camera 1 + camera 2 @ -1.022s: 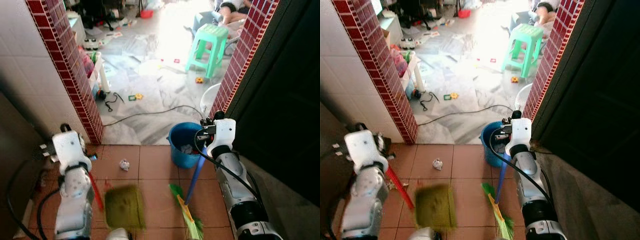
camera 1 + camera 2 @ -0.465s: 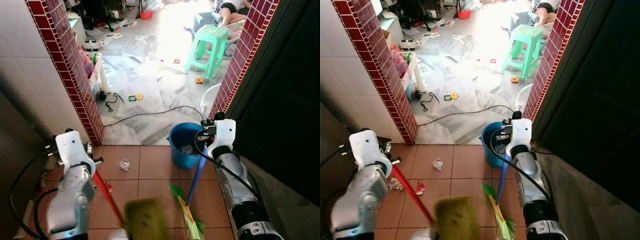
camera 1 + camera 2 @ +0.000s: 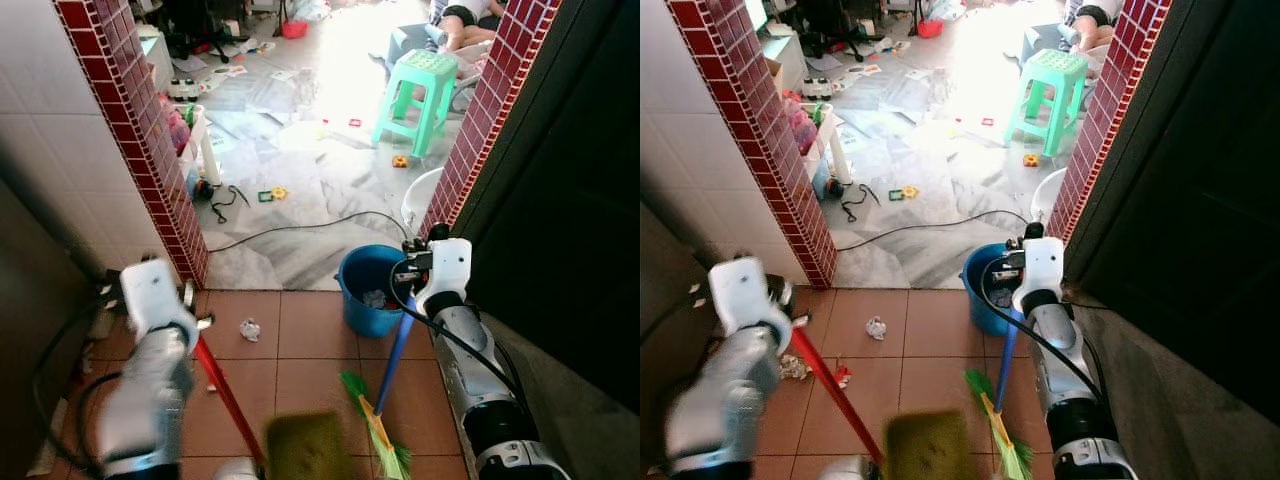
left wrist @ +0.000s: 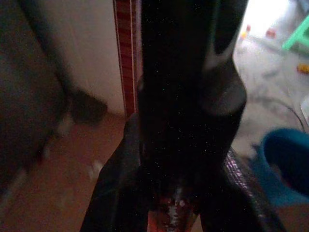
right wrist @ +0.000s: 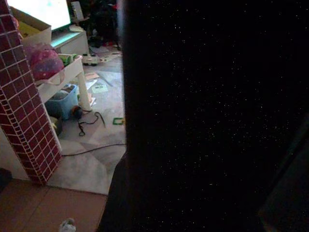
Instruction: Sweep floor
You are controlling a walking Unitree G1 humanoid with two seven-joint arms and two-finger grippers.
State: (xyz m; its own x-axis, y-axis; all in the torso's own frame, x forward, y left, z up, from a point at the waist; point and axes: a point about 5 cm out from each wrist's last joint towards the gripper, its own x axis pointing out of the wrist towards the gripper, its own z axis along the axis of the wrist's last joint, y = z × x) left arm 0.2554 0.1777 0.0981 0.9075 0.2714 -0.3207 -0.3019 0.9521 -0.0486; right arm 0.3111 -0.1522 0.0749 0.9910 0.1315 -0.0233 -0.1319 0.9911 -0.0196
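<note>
Left eye view: the left gripper (image 3: pixel 190 325) sits at about eight o'clock, clamped on the red handle (image 3: pixel 228 398) of a dustpan (image 3: pixel 305 446), whose olive pan blurs at six o'clock on the terracotta tile floor (image 3: pixel 300 370). The right gripper (image 3: pixel 412 272) is at four o'clock, closed round the blue shaft of the broom (image 3: pixel 390 365); its green and yellow bristles rest on the tiles at about five o'clock, just beside the pan. A blue bucket (image 3: pixel 365 290) stands near the centre, touching the broom shaft's line. A crumpled paper scrap (image 3: pixel 248 329) lies at seven o'clock, apart from both tools.

Right eye view: the same layout, plus small bits of litter (image 3: pixel 840 376) near the red handle, and a red brick pillar (image 3: pixel 755 140) at ten o'clock. Beyond the threshold, a green stool (image 3: pixel 1048 85) stands at one o'clock on the marble floor (toys and a cable lie scattered there).

Left wrist view: the fingers (image 4: pixel 190 96) are dark and close, with a sliver of red handle between them — gripped, as far as I can judge.

Right wrist view: mostly black; whether those fingers are closed cannot be told from here.

To sweep well, I judge the pan's lip should lie flat on the tiles, steady, while the bristles draw the paper scrap and litter toward it in short strokes — without knocking the bucket.
</note>
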